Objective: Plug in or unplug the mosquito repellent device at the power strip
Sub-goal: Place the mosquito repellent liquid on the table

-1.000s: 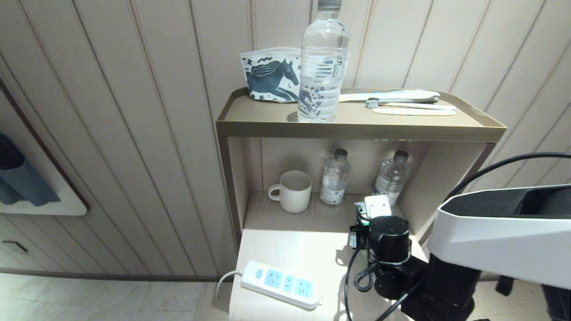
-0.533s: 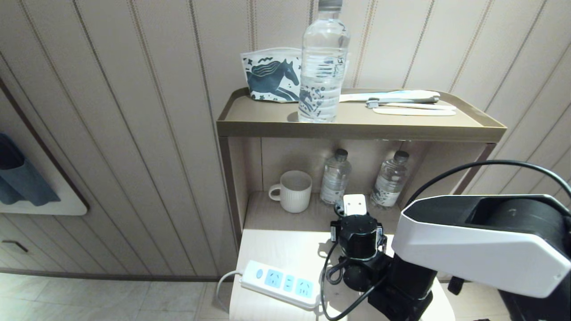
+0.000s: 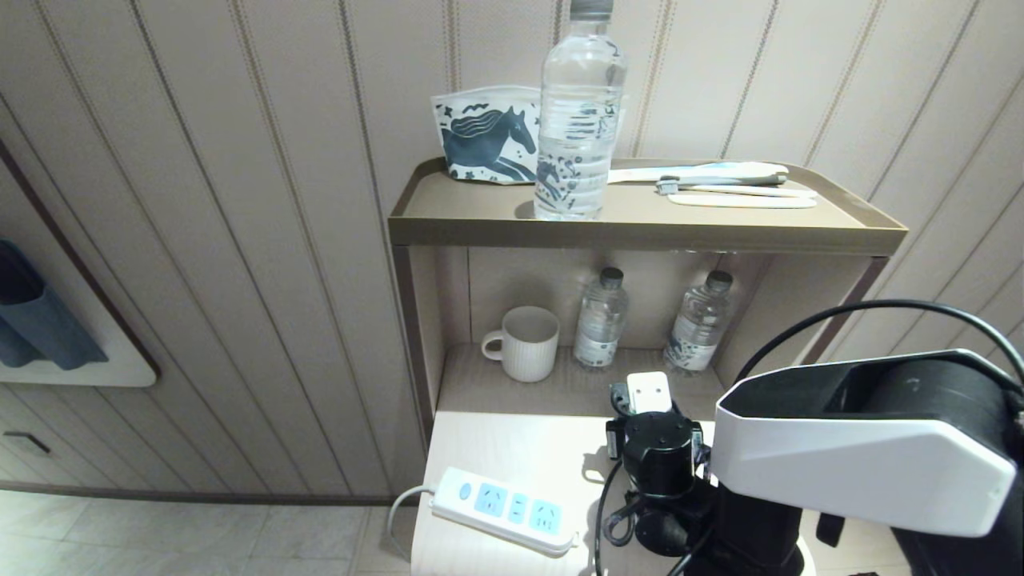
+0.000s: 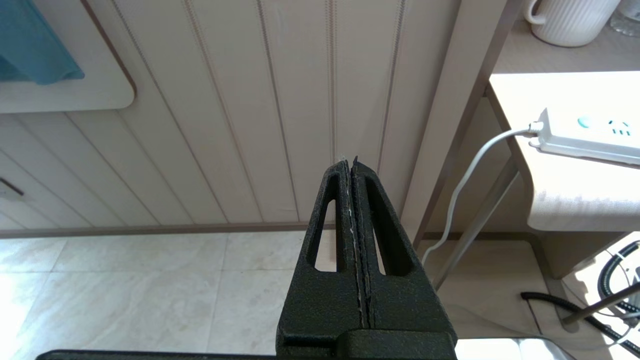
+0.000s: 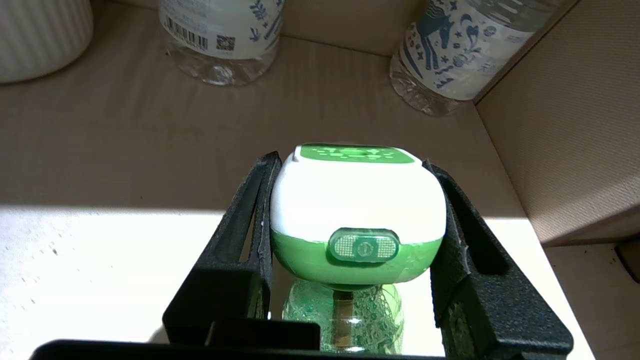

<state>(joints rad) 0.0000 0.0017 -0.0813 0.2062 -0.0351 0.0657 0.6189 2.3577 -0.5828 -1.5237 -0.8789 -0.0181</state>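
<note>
Hotel-like room: striped wallpaper, bedside shelf, toothbrushes.

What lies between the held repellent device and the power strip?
Only bare tabletop between mosquito repellent device and power strip, per the head view.

No legible txt; water bottle label barcode + QR only.

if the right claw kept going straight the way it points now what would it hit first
Probably the back of the lower shelf, near the right-hand water bottle. The right claw, holding the mosquito repellent device, points into that nook; depth is hard to judge.
</note>
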